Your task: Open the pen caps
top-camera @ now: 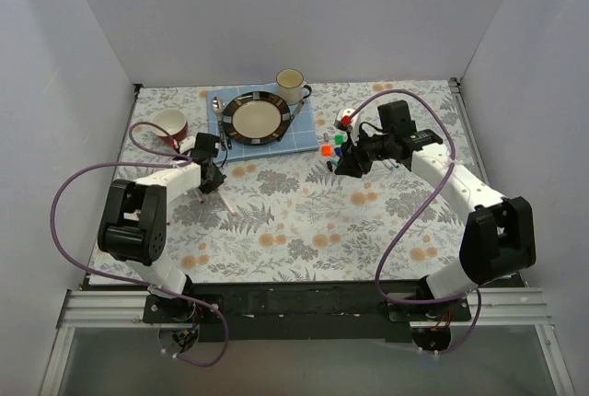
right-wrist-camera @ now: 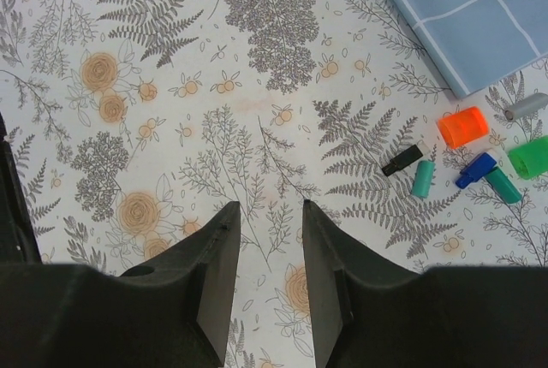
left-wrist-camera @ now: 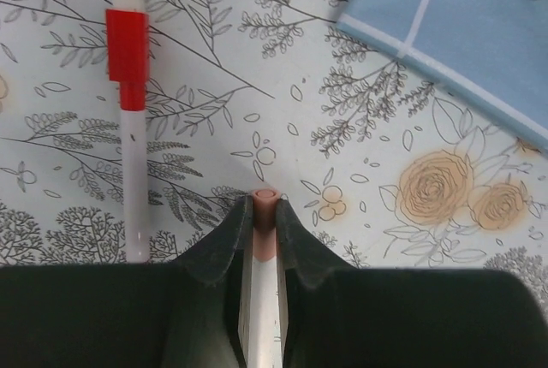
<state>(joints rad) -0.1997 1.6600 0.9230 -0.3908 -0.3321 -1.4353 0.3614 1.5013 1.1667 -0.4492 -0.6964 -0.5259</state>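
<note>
My left gripper is shut on a slim white-barrelled pen; the pen's pinkish end pokes out past the fingertips, low over the floral cloth. A second white pen with a red cap lies just to its left. My right gripper is open and empty above bare cloth. Loose caps lie to its right: orange, green, two teal, blue. In the top view, my left gripper is at mid-left and my right gripper is beside the caps.
A blue checked mat holds a dark-rimmed plate and a spoon. A mug stands on its back right corner and a red bowl at the left. A small black piece and a grey piece lie among the caps.
</note>
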